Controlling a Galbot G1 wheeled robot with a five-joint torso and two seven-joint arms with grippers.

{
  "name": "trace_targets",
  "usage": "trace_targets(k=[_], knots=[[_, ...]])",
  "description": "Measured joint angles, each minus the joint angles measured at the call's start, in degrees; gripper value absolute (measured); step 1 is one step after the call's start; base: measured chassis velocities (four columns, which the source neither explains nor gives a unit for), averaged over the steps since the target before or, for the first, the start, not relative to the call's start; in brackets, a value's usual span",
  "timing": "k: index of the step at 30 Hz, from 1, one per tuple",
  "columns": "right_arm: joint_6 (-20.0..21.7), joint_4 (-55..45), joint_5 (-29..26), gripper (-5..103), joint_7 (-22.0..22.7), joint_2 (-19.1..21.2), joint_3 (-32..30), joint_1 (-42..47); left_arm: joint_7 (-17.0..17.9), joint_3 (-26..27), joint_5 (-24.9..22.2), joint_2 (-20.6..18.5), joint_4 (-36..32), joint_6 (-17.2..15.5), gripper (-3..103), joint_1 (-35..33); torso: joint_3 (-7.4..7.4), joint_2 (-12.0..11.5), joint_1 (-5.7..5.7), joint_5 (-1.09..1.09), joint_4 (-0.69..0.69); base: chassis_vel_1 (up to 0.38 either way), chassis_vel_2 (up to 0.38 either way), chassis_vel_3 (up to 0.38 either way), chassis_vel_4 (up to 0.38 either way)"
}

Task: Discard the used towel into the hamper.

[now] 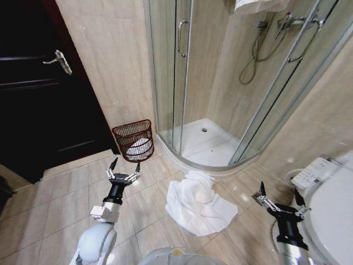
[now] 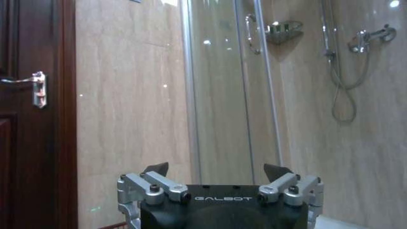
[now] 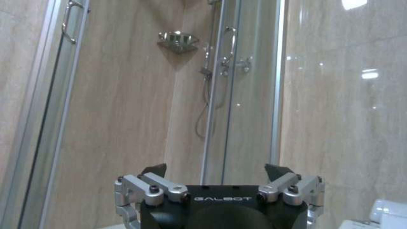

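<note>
Here, the white towel (image 1: 197, 204) was seen crumpled on the floor at lower centre, hamper (image 1: 133, 140) at centre left; left gripper (image 1: 126, 164) and right gripper (image 1: 280, 192) were held up, jaws apart, empty.

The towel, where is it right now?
In the head view the towel lies crumpled on the floor by the shower curb, right of the hamper.

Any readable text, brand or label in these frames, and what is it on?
"GALBOT": on the left end effector, on its black body.
"GALBOT": on the right end effector, same place.
Toilet control panel: markings too small to read.
</note>
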State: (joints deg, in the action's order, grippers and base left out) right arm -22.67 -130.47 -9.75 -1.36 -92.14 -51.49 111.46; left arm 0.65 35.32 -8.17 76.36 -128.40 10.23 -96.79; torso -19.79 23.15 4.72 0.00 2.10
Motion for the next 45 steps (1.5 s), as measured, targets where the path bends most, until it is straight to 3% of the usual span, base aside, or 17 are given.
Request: trace_targets(k=[4,15,39,45], knots=[[-0.29,-0.09,0.0,100,-0.01,0.0,-0.03,0.07,0.12,0.05,-0.27,-0.15,0.0,0.57,100,0.3,0.0,0.0,0.0,0.0,0.0,-0.045,-0.056,-0.047,-0.046],[-0.58,-0.24,0.01,100,0.11,0.0,0.01,0.16,0.57,0.52,-0.67,-0.65,-1.7,-2.99,100,0.58,-0.4,0.77,0.37,0.0,0.0,0.0,0.0,0.0,0.0],[-0.21,-1.57,0.15,100,-0.02,0.0,-0.14,0.28,0.62,0.23,-0.63,-0.93,-2.35,-5.03,100,1.62,-4.3,7.19,2.86,0.0,0.0,-0.006,-0.005,-0.006,-0.003],[-0.27,-1.31,0.17,100,-0.05,0.0,-0.08,0.25,1.21,0.16,-0.79,-0.94,-2.24,-5.42,100,1.74,-4.68,7.88,3.18,0.0,0.01,0.0,0.0,0.0,0.0]])
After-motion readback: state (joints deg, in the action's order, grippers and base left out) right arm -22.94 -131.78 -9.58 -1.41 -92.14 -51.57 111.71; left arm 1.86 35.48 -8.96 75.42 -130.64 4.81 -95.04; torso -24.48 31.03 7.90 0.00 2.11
